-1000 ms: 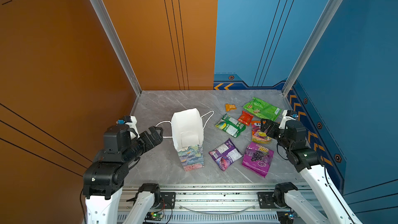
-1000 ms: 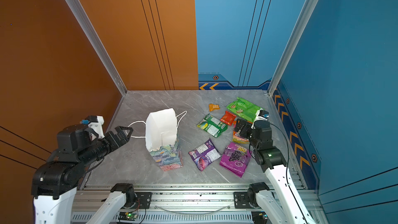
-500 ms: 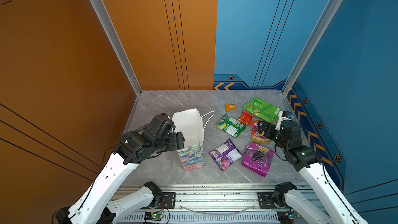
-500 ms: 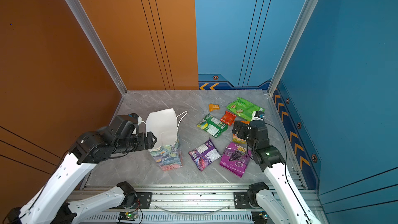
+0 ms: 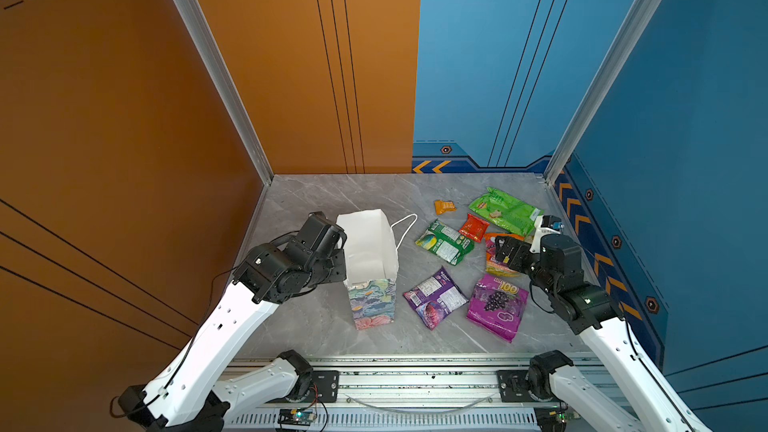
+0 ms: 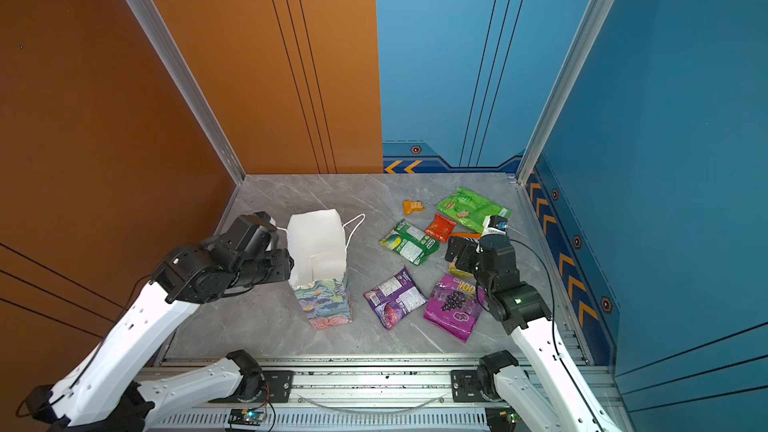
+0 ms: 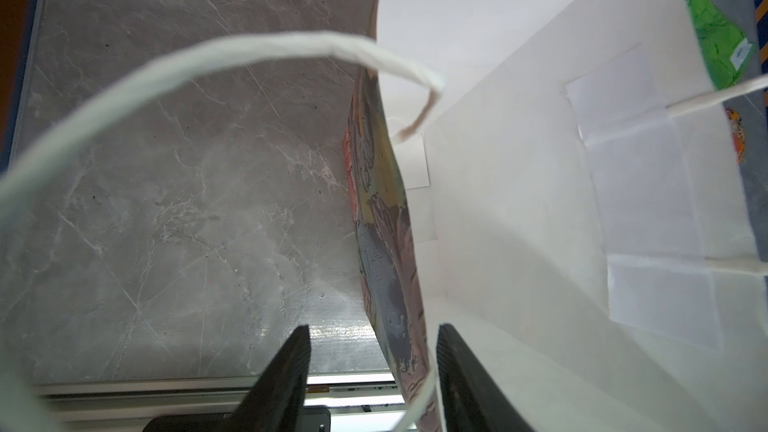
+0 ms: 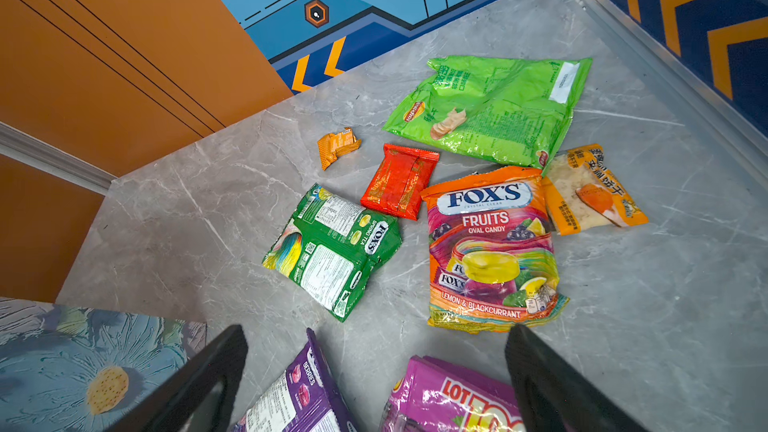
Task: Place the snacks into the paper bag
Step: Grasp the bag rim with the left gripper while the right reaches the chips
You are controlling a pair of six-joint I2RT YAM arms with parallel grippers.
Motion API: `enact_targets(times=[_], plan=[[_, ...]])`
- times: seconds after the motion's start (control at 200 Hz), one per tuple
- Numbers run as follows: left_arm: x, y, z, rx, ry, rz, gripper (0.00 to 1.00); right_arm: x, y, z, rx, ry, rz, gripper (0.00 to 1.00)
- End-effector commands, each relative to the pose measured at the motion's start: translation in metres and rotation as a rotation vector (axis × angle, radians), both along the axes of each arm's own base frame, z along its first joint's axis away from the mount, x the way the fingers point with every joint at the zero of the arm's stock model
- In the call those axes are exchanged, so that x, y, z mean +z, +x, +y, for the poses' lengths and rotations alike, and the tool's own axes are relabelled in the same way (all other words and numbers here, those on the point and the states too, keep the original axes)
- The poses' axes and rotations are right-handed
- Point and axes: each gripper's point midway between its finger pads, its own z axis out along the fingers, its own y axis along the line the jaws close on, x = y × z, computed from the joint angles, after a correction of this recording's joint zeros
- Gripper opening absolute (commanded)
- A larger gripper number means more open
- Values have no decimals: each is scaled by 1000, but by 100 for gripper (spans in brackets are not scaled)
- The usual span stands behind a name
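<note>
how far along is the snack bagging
Done: nothing bagged; the paper bag stands upright, its visible inside bare. In hand: left gripper straddles the bag's wall, jaws not clamped; right gripper hangs open over the snacks. Left: every packet lies on the table.

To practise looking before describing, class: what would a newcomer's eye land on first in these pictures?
The floral paper bag stands open left of centre, white inside, with the left gripper astride its wall. Right of it the snacks lie scattered, bright green, purple, red and orange, with the open right gripper over them.
</note>
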Motion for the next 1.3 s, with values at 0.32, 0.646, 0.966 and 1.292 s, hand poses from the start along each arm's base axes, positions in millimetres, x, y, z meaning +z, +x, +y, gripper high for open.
enact_targets(times=[0.32, 0.646, 0.966, 1.292], plan=[[14, 31, -4, -40, -75, -49, 15, 10, -1, 5, -19, -12, 98, 98], [53, 73, -5, -80, -156, -294, 2, -6, 14, 11, -72, -54, 199, 98], [64, 109, -9, -108, -182, -399, 0, -26, 60, -39, -235, 80, 294, 99], [64, 119, -11, -126, -218, -411, 0, -47, 143, -58, -250, -80, 438, 94]])
